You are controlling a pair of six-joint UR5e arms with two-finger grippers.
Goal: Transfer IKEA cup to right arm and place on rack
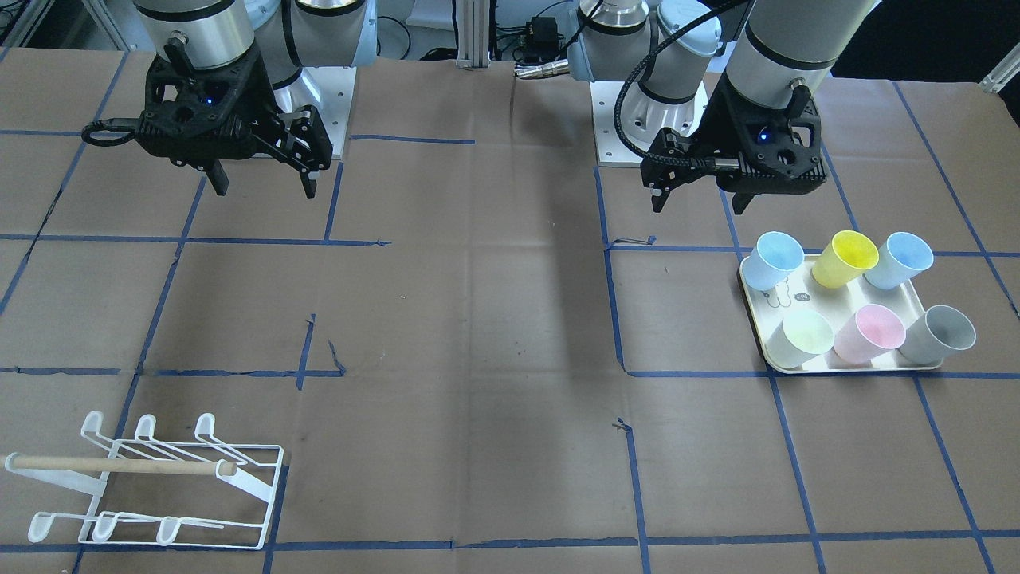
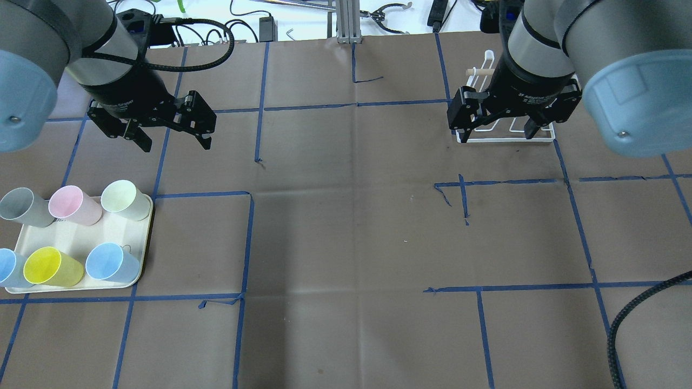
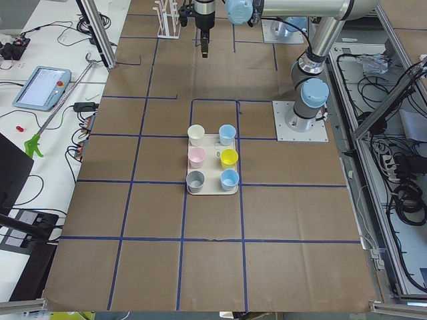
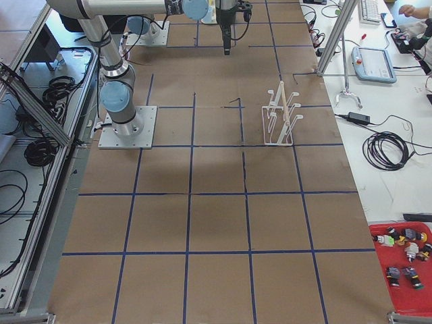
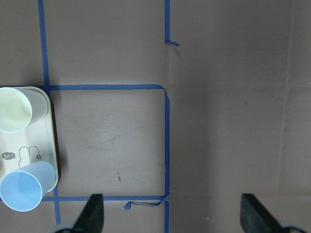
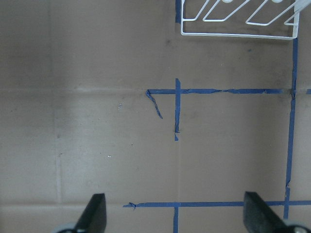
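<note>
Between the tray (image 1: 853, 368) and the rack (image 1: 119, 465) stretches wide tape-gridded tabletop (image 1: 478, 319).

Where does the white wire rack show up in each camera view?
Front-facing: rack, bottom left.
Overhead: rack upper right, behind right gripper.
Exterior left: rack far end, top edge.
Exterior right: rack right of centre.
Left wrist: not in it.
Right wrist: rack top right edge.
Shared landmark: blue tape grid.

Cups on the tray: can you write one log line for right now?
left pincer: open, empty | right pincer: open, empty | cups: six on tray | rack: no cup | transfer: not started
</note>
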